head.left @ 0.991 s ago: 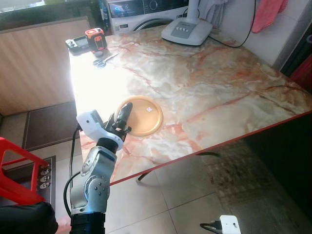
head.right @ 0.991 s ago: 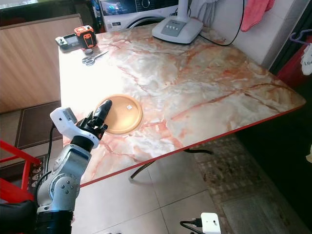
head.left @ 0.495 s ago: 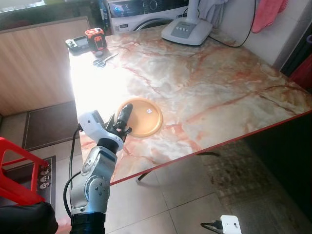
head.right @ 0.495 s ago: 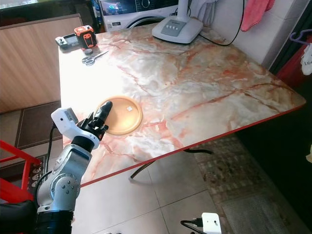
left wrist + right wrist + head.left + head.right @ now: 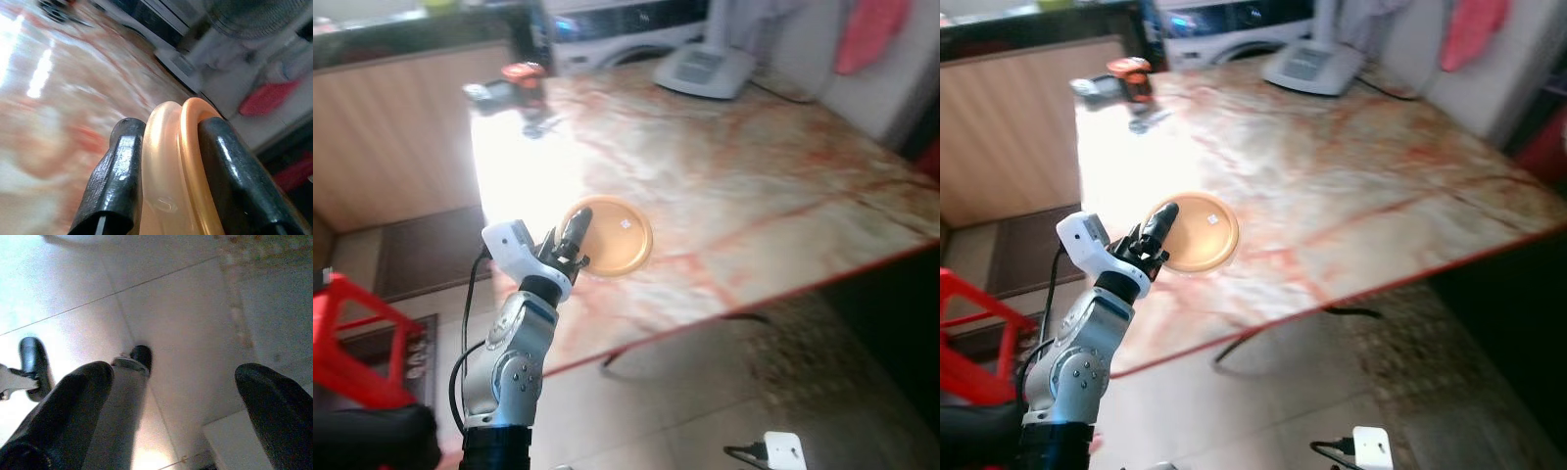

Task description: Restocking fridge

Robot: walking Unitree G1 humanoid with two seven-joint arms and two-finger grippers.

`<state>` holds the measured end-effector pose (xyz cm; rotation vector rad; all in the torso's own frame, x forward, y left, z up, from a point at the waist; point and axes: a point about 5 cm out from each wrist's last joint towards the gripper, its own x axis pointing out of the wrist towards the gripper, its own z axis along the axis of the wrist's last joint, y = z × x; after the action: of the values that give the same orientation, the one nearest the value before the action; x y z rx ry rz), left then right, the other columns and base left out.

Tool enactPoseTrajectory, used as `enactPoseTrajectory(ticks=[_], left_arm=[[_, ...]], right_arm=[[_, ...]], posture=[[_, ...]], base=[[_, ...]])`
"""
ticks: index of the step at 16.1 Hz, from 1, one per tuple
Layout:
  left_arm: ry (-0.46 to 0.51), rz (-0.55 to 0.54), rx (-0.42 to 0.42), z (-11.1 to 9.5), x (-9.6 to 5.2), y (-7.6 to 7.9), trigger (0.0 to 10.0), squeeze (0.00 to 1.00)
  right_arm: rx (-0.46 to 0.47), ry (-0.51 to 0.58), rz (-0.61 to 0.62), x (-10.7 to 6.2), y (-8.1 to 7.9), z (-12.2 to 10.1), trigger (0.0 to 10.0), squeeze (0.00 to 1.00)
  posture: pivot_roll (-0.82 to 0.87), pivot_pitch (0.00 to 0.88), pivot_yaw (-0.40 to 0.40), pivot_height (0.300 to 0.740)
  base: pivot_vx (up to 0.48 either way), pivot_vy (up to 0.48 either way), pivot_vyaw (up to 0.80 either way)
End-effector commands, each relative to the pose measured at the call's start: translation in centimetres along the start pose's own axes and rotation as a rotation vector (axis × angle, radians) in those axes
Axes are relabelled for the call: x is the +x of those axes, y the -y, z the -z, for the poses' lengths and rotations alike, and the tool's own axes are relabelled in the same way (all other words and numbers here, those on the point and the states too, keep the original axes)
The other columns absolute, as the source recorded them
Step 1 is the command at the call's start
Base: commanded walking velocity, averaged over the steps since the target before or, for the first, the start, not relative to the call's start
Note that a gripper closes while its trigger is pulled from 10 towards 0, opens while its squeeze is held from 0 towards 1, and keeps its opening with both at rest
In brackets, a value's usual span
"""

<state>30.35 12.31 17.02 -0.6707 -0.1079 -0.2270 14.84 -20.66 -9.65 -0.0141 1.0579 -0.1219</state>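
While the whole head view has shifted and blurred since a second ago, which is the camera moving, the left gripper [image 5: 576,232] still pinches the rim of the orange plate [image 5: 617,238] at the near left part of the marble bench [image 5: 754,176]. In the left wrist view the two black fingers [image 5: 117,181] press on either side of the plate's edge. The plate is held above the bench as before. The right gripper [image 5: 171,406] hangs over the tiled floor [image 5: 186,308], fingers spread wide. Scissors [image 5: 536,127] and an orange tool [image 5: 521,76] sit by the far left corner, a white appliance [image 5: 705,69] at the far edge.
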Motion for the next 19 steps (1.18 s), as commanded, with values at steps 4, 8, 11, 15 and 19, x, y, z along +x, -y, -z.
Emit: enactPoseTrajectory(ticks=[4,8,11,15,19], left_arm=[[0.012,-0.005,0.009,-0.35,-0.12,-0.12,10.0,0.0],[0.008,-0.001,0.017,-0.3,-0.13,-0.1,10.0,0.0],[0.007,0.005,0.023,-0.27,-0.09,-0.03,10.0,0.0],[0.001,0.021,0.056,-0.21,-0.08,0.17,10.0,0.0],[-0.014,0.032,0.07,0.06,0.02,0.39,10.0,0.0]], right_arm=[[0.014,-0.025,-0.018,-0.06,-0.64,0.72,10.0,0.0],[0.006,-0.029,-0.021,-0.06,-0.63,0.73,10.0,0.0],[0.004,-0.032,-0.022,-0.06,-0.61,0.75,10.0,0.0],[-0.001,-0.036,-0.024,-0.06,-0.6,0.77,10.0,0.0],[-0.004,-0.036,-0.027,-0.06,-0.66,0.77,10.0,0.0]], posture=[[0.0,0.115,0.03,0.74],[0.0,0.115,0.029,0.74],[0.0,0.114,0.027,0.74],[0.01,0.114,0.027,0.74],[0.01,0.113,0.028,0.74]], base=[[0.0,0.15,-0.11],[0.0,0.0,-0.2],[0.0,0.0,-0.8],[0.0,-0.084,-0.8],[0.0,-0.16,-0.8]])
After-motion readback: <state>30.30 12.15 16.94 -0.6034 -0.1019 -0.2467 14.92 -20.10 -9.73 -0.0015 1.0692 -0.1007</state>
